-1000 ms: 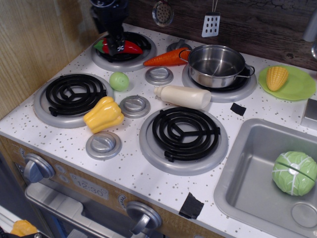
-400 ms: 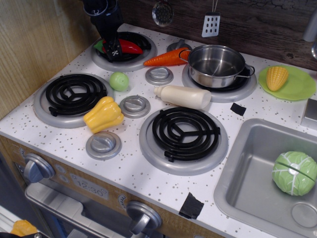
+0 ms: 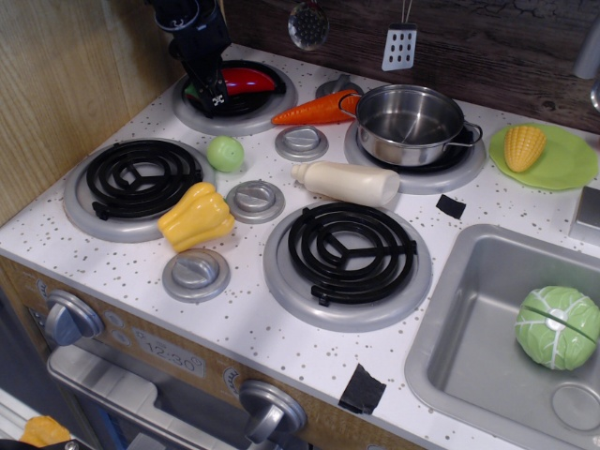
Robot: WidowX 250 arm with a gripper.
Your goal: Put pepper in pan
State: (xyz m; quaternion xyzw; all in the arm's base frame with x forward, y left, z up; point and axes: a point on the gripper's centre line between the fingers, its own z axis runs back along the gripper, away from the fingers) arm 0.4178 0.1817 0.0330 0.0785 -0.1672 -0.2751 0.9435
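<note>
**Pepper shifted toward the back of the burner**

Since the earlier frame the pepper (image 3: 246, 81) has slid rearward on the back-left burner (image 3: 234, 98), its stem end peeking out left of the gripper (image 3: 212, 94). Whether the jaws grip it cannot be told. Right of the carrot (image 3: 314, 110), the pan (image 3: 407, 123) sits empty.

Four burners: far left (image 3: 234, 94), near left (image 3: 136, 178), far right (image 3: 412, 150), near centre (image 3: 349, 253). Four round silver knobs on the stovetop: (image 3: 301, 143), (image 3: 255, 201), (image 3: 196, 274), and one partly hidden behind the carrot (image 3: 335, 88). Two larger knobs on the front panel: (image 3: 67, 319), (image 3: 272, 410).

One red pepper (image 3: 246, 82), one yellow pepper (image 3: 196, 217), one carrot (image 3: 314, 110), one green ball (image 3: 225, 153), one cream bottle (image 3: 345, 183), one pan (image 3: 409, 123), one corn cob (image 3: 524, 147) on one green plate (image 3: 572, 167), one cabbage (image 3: 558, 326) in one sink (image 3: 469, 319).

Two utensils hang on the far wall: a ladle (image 3: 307, 25) and a spatula (image 3: 400, 45). Two black tape patches: (image 3: 451, 206), (image 3: 363, 389).
</note>
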